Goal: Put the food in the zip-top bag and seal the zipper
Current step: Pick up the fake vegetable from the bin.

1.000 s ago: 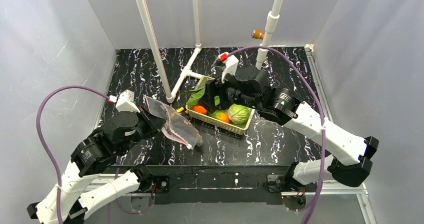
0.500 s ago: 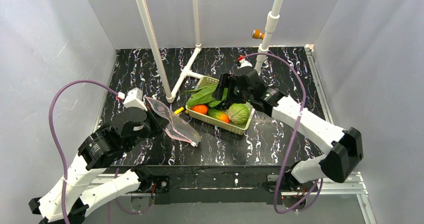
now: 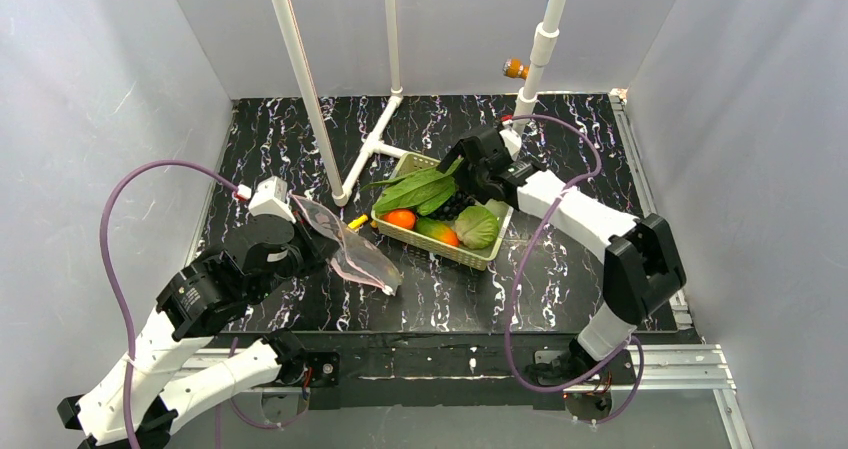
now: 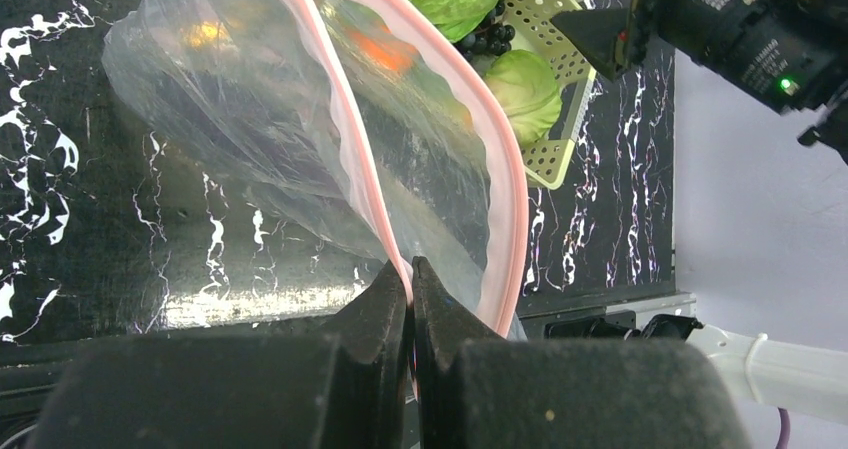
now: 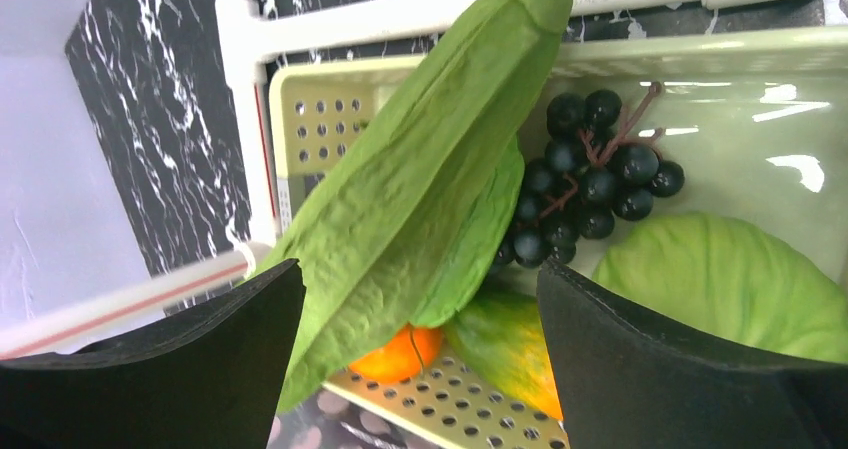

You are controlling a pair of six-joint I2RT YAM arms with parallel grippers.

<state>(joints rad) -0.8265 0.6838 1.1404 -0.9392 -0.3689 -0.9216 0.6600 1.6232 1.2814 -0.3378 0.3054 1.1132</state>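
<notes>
Zip-top bag [image 3: 350, 249] is hanging above the black marbled table [image 3: 560, 279] just left of the slotted basket [image 3: 470, 256], with one edge being held up by the left gripper [image 4: 411, 274]. Its jaws are pressing together on the pinkish zipper [image 4: 505, 189], and the bag's mouth is gaping toward the basket. Right gripper [image 5: 415, 279] is hovering over the basket's far end, fingers spread wide and gripping nothing, with the green leaves [image 5: 420, 179] lying beneath the gap. Cabbage [image 5: 720, 284] is sitting in the basket's near right corner, beside a cluster of dark grapes [image 5: 590, 184]; an orange fruit [image 5: 400, 354] is showing under the leaves
</notes>
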